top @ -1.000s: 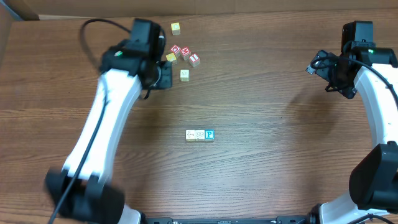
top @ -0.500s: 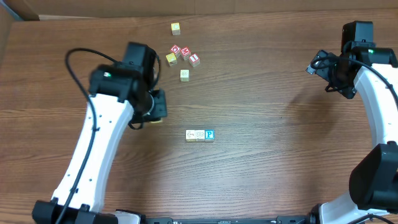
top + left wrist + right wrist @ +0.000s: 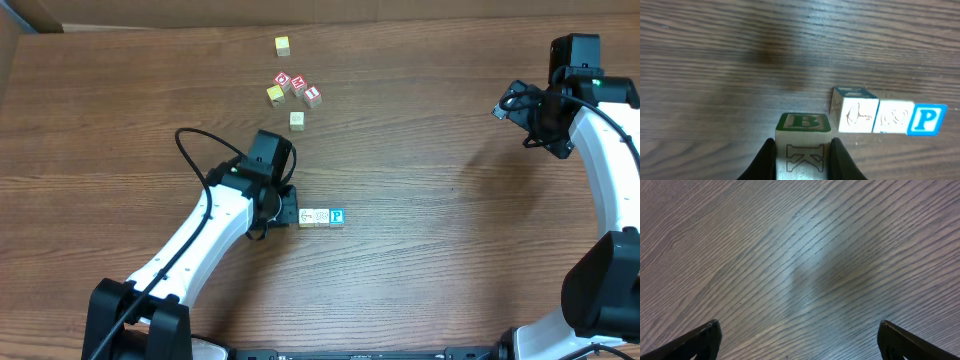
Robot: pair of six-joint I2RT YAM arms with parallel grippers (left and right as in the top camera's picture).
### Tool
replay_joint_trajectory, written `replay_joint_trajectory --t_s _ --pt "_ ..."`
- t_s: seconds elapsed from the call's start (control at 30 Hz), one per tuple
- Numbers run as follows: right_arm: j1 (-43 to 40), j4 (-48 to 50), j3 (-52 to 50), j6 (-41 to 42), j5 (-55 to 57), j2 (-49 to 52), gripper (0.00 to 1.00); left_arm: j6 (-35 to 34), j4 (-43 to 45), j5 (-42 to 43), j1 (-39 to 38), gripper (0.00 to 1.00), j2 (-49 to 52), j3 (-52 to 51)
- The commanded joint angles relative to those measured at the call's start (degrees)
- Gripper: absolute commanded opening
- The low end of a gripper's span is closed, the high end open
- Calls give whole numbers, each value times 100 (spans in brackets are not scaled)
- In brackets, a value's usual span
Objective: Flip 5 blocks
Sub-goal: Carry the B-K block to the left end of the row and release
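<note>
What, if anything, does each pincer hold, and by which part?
Left pincer clamps a lettered block by two opposite side faces; right pincer is open, holding nothing.

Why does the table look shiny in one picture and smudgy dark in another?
Right wrist view: light bounces off the table, making a pale streak. Left wrist view: a fuzzy shadow lies beyond the block in the left tool.

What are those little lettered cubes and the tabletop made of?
The cubes look like wood: pale matte faces with printed letters and drawings, softly rounded edges. The tabletop shows brown wood grain with a slight sheen; it could be laminate rather than solid wood.
</note>
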Motion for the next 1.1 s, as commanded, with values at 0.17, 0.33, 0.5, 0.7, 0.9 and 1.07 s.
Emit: replay_joint_trajectory --t_s 0.17,0.33,0.5,0.7,0.9,1.07 --pt "-7 35 74 -35 4 -85 100 -310 487 13 -44 14 22 -487" --pt "-7 35 74 -35 4 -85 100 -304 579 7 -52 16 24 -490" --pt "-7 35 76 -35 4 -85 100 -245 708 -7 -122 16 125 -496" --pt "-7 35 74 -35 4 -85 100 -240 748 -59 -232 16 448 -496" --pt "-7 33 74 -35 4 -85 100 -219 752 -212 -214 21 544 -459" --pt "-7 35 76 -35 4 -85 100 55 402 -256 -214 29 533 -31"
